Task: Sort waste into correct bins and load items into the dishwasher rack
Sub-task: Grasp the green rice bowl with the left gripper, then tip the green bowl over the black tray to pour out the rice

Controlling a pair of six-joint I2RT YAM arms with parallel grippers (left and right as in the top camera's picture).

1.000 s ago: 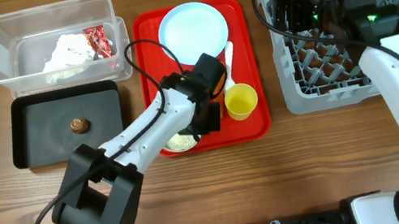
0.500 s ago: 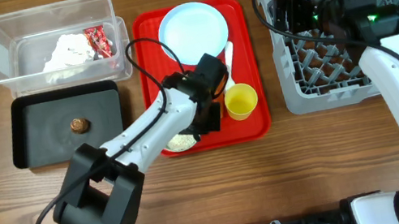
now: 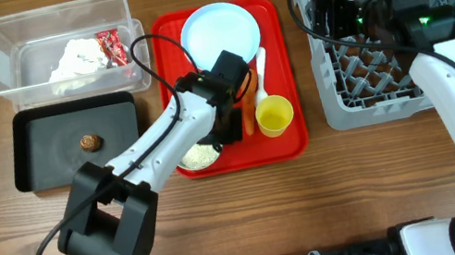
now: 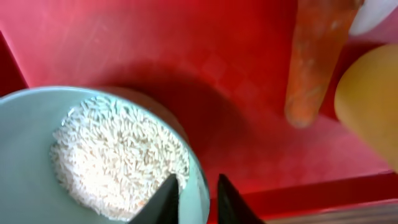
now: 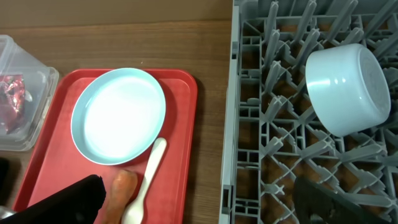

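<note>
I observe the left gripper (image 4: pixel 196 190) at the bottom edge, its two dark fingers (image 4: pixel 163 200) straddling the rim of a light blue bowl (image 4: pixel 25 162), one inside and one outside. I cannot confirm whether they are pressing on the rim. The bowl holds a heap of loose white rice (image 4: pixel 115 162) and sits on the red tray (image 4: pixel 143 50). An orange carrot (image 4: pixel 311 62) lies on the tray at upper right, apart from the bowl. The yellow cup (image 4: pixel 372 102) is just beside the carrot's tip, cut off by the right edge.
</note>
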